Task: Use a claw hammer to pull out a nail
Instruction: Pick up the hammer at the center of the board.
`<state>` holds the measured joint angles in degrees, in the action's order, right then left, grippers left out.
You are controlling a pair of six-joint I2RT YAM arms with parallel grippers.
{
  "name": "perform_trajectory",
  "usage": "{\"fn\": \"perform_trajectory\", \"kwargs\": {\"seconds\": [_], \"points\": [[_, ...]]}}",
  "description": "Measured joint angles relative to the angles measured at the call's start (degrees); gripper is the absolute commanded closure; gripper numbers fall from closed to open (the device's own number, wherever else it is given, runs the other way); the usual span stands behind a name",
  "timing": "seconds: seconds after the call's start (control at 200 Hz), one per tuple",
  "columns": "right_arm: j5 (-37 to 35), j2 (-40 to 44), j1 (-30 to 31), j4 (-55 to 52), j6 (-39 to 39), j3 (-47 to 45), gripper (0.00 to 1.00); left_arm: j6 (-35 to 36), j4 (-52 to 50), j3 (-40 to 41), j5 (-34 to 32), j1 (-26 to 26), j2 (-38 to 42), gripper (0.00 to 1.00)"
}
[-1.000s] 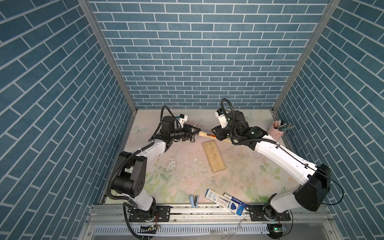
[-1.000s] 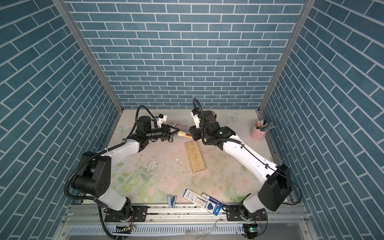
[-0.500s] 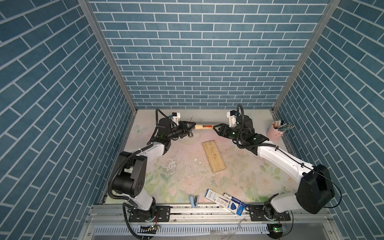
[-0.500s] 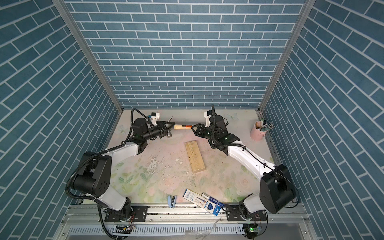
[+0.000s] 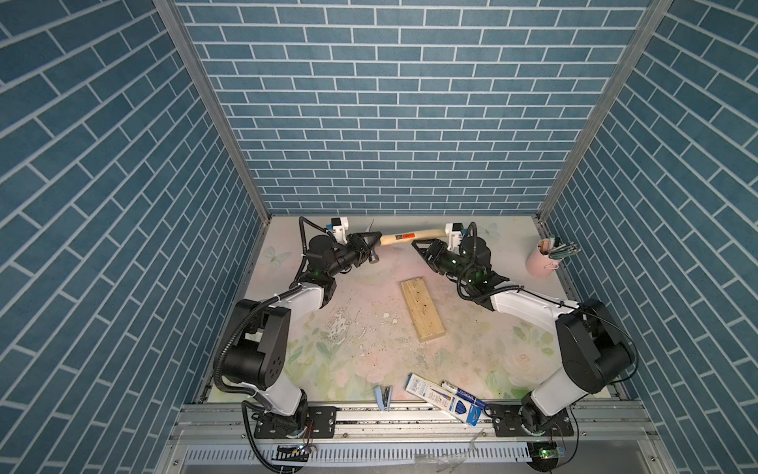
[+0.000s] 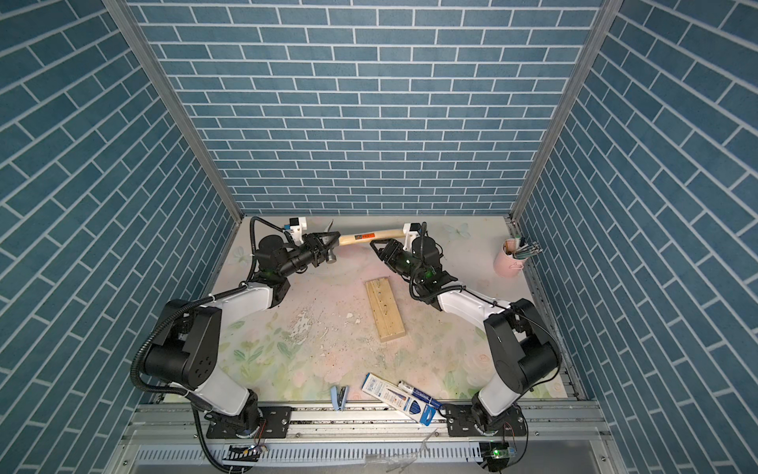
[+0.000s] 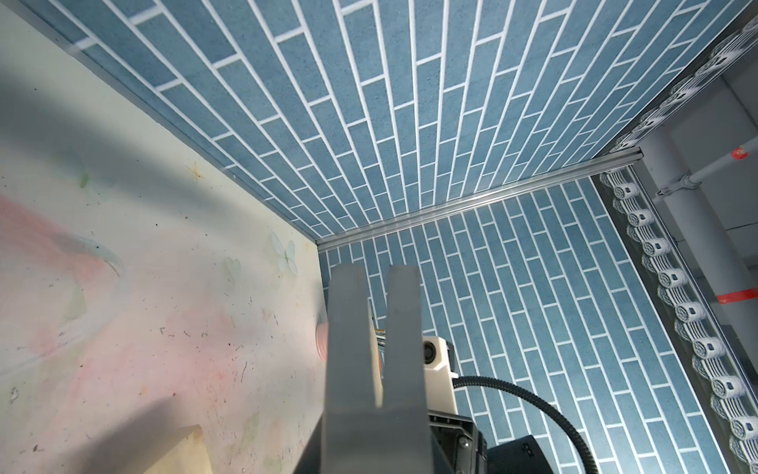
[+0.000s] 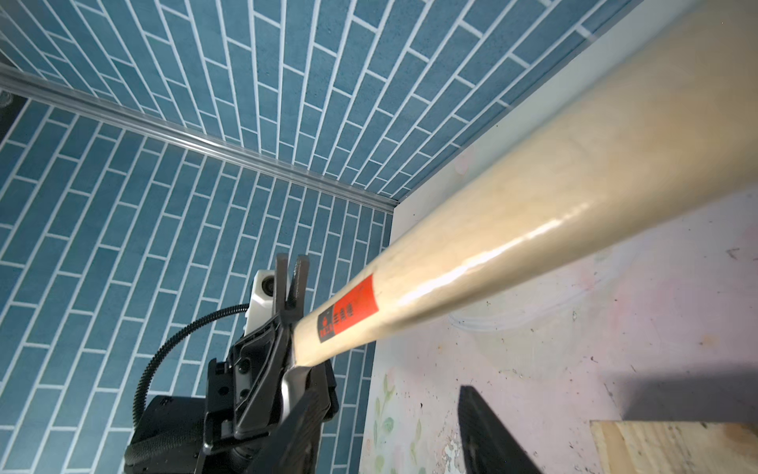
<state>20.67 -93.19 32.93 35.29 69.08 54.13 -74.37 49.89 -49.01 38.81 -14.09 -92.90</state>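
On the handle of the claw hammer (image 8: 533, 213), close to the head: an orange-and-black label (image 8: 348, 314), with a few dark characters on the orange part and a small orange mark on the black part. Too blurred to read with certainty. On the blue-and-white boxes (image 5: 424, 388) at the near edge of the counter (image 5: 471, 340): printed lines, too small to read.

Bare mat (image 5: 369, 283) around the wooden plank (image 5: 422, 310); claw hammer (image 5: 404, 237) across the back, pink cup (image 5: 545, 264) by the right wall.

Blue brick-pattern walls (image 5: 389, 102) on three sides; aluminium corner posts (image 5: 215, 111); pale floral tabletop (image 5: 471, 349), scuffed near middle
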Motion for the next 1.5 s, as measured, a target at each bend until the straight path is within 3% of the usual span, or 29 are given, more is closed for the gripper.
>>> {"fn": "perform_trajectory", "kwargs": {"seconds": [0.34,0.955,1.5], "points": [[-0.37,-6.82,0.02,14.1,8.68,-0.31,0.6,-1.7,4.2,1.05,-1.77,0.04,0.0,1.0],[-0.59,-11.65,0.72,27.63,13.88,1.55,0.6,-3.5,8.33,2.49,-2.69,0.24,-0.02,1.0],[-1.64,-16.09,0.81,29.75,15.15,5.92,0.62,-5.38,12.44,4.48,-2.78,0.24,-1.03,1.0]]}}
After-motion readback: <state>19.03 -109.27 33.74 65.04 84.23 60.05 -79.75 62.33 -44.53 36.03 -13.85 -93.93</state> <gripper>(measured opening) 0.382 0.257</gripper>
